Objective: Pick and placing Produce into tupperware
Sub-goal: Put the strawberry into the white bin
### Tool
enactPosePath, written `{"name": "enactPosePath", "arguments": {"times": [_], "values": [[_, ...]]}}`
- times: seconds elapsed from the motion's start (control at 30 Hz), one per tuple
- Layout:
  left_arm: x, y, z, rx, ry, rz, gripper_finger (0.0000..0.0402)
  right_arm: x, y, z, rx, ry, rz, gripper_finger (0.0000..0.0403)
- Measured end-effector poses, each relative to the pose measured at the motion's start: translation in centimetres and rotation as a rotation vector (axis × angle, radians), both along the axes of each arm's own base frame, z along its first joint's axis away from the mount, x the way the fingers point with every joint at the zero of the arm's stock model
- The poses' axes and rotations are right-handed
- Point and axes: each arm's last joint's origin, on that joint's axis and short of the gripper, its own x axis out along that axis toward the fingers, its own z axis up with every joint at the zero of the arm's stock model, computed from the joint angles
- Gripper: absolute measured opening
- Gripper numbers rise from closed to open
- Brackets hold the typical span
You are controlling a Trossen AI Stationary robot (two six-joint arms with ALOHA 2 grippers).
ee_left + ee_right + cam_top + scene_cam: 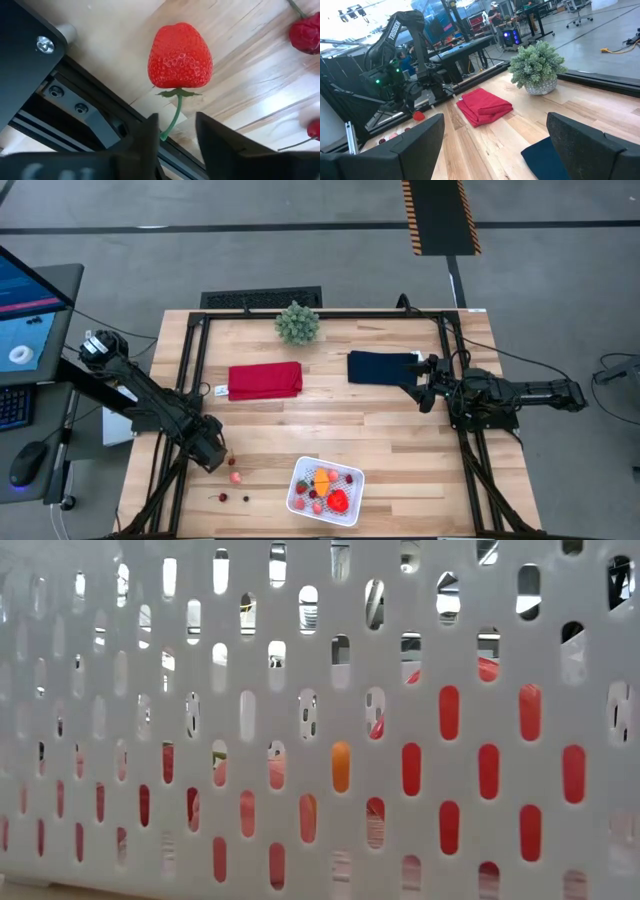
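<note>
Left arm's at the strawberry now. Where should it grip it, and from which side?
Grip the strawberry by its thin green stem, which points back toward the left gripper. Its fingers already flank the stem, so come straight on; the rounded body looks likelier to slip.

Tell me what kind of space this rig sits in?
Likely a robotics lab or workshop: desks with monitors and office chairs behind the table, hazard tape on a concrete floor, and an operator's screen beside the table's edge.
</note>
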Motion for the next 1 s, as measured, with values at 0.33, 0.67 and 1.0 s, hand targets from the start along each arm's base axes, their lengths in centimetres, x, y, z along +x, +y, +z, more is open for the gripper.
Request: {"name": "enactPosePath", "arguments": {"times": [0.33, 0.67, 1.0], "values": [[-0.5, 0.1, -2.2, -0.080, 0.055, 0.062, 0.0006, 0.0, 0.0, 0.0, 0.000, 0.000, 0.000, 0.0374], [0.3, -0.5, -0.5, -0.083, 0.018, 0.048, 0.0000, 0.0, 0.0, 0.0, 0.000, 0.000, 0.000, 0.0374], [2.2, -0.6, 6.8, 0.128, -0.179, -0.049, 0.0000, 0.0, 0.0, 0.0, 0.000, 0.000, 0.000, 0.0374]]}}
